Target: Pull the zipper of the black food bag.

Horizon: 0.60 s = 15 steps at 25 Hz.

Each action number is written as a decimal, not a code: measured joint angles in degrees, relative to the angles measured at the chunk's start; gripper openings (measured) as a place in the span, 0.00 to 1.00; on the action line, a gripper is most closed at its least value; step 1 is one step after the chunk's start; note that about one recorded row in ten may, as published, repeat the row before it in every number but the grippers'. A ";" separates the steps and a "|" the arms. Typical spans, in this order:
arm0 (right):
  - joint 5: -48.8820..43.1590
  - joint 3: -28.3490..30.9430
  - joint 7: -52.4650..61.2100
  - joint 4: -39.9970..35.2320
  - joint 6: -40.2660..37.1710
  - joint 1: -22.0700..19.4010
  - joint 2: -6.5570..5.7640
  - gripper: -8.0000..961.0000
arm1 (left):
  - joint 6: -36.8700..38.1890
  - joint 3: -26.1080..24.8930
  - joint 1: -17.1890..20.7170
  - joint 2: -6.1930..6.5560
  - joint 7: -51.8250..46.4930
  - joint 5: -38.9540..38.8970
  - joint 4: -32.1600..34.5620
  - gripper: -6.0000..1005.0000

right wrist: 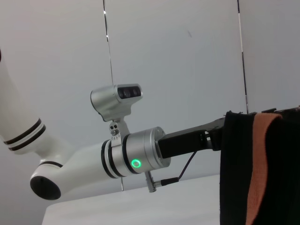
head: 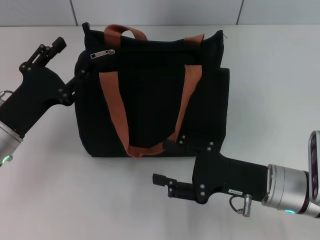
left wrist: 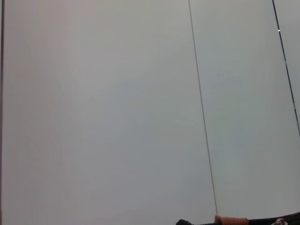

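the bench is pale and carries the black food bag, which stands upright around the centre of the head view, its broad face toward the camera and two rust-orange strap handles running down that face and looping over the top edge. the right arm reaches in from 4 o'clock, low in front of the bag; the right tool lies just off the bag's lower front edge at about 6 o'clock of it, its fingers spread wide and holding nothing. the left arm comes in from 9 o'clock — the left tool is pressed against the bag's upper side at roughly 10 o'clock, and i cannot tell how its fingers stand. the zipper — a small silver pull tab — lies on the black track at the bag's top edge near 11 o'clock, just beside the left tool, not visibly gripped. the right wrist view shows the left arm's wrist against the bag's side.
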 joint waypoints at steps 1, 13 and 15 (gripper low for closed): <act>0.01 0.09 0.00 -0.01 0.01 -0.01 0.00 0.76 | 0.13 -0.10 0.07 0.00 0.01 -0.12 -0.32 0.68; 0.01 0.98 0.00 -0.01 0.21 0.21 0.00 0.76 | 0.58 -0.35 0.38 0.00 2.36 -1.17 -2.89 0.67; 0.02 0.99 0.00 -0.01 0.21 0.25 0.00 0.76 | 0.04 -0.41 -0.22 0.00 2.38 -1.34 -3.10 0.67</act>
